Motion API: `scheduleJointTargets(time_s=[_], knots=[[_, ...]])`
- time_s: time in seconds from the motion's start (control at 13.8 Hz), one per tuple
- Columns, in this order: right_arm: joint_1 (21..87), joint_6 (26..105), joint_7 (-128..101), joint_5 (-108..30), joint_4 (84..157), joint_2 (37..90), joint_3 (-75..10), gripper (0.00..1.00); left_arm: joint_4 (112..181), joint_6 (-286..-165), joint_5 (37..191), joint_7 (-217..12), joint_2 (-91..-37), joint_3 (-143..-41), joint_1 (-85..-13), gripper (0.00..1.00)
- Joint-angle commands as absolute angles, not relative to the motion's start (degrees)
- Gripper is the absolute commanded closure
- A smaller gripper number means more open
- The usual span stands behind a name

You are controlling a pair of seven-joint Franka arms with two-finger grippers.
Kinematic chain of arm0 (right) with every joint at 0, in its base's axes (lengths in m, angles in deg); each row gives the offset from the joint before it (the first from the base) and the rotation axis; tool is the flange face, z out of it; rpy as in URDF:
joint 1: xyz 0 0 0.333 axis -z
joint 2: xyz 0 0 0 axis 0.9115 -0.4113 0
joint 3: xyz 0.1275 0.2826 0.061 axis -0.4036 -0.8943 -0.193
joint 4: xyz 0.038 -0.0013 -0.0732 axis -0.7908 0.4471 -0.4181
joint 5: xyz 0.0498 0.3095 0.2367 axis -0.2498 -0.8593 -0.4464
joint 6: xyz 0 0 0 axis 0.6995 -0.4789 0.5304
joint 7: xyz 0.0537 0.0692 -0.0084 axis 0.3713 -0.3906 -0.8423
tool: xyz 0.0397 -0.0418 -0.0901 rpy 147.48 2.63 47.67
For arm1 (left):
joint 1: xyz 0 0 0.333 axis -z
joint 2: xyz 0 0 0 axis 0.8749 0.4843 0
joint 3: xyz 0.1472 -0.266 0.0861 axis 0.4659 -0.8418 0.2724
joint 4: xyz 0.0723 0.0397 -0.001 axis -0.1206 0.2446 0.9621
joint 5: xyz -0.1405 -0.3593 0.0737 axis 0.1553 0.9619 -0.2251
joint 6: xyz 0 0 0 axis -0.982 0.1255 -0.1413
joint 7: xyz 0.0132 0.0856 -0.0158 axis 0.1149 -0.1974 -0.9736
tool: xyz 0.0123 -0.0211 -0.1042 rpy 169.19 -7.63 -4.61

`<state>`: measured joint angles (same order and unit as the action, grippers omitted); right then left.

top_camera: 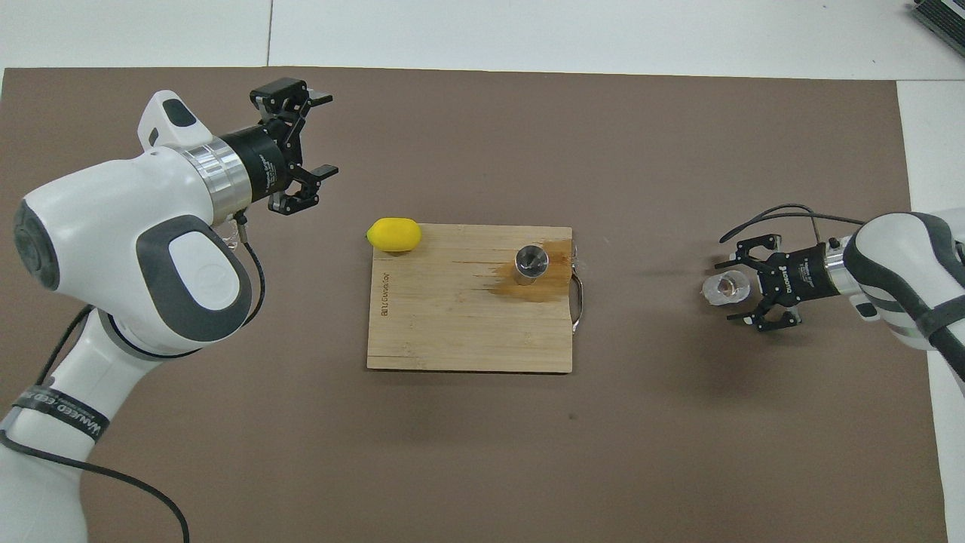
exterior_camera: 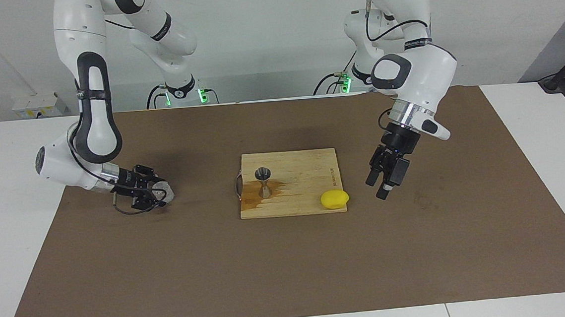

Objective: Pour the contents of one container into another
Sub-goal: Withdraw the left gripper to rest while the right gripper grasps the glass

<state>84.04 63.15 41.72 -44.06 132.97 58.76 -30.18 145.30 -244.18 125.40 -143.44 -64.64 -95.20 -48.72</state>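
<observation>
Two hands, one job each. Right hand (exterior_camera: 151,194) low at glass tumbler (exterior_camera: 164,191), fingers closing round it; grip not confirmed. Tumbler on surface toward right arm's end; contents unclear. Jigger (exterior_camera: 264,182) upright on wooden board (exterior_camera: 308,166), brown stain at base. Left hand (exterior_camera: 385,183) spread wide, empty, above brown mat (exterior_camera: 289,257), moving away from the board.

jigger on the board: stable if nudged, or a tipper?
Probably tippy: the jigger stands upright on a narrow waist and small base. The wet stain beneath it may let it slide. It looks like rigid metal, likely not fragile.
</observation>
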Motion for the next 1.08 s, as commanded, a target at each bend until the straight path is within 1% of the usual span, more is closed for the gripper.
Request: scheduleJointTargets(time_s=[0.0, 0.22, 0.43, 0.65, 0.79, 1.01], knots=[[84.9, 62.9, 39.8, -46.5, 134.1, 59.5, -30.5, 0.30, 141.8, -234.3, 114.5, -143.1, -65.2, -95.1, -52.3, 0.00], [85.0, 61.9, 40.5, -49.4, 134.1, 59.9, -30.4, 1.00, 137.8, -222.1, 104.3, -137.5, -65.3, -95.1, -55.0, 0.00], [85.1, 61.0, 41.6, -50.8, 133.8, 60.2, -30.4, 1.00, 137.6, -209.7, 97.4, -124.6, -67.3, -94.3, -55.1, 0.00], [83.6, 61.3, 47.4, -50.8, 133.7, 63.6, -30.5, 1.00, 137.6, -198.3, 91.2, -107.9, -69.7, -93.8, -56.5, 0.00], [81.2, 61.9, 52.0, -50.8, 133.6, 65.4, -30.4, 1.00, 137.6, -193.4, 90.6, -97.7, -70.9, -93.8, -59.4, 0.00], [76.3, 62.3, 59.8, -50.7, 132.7, 68.1, -30.3, 1.00, 137.5, -185.7, 88.3, -91.6, -73.0, -94.1, -62.0, 0.00]])
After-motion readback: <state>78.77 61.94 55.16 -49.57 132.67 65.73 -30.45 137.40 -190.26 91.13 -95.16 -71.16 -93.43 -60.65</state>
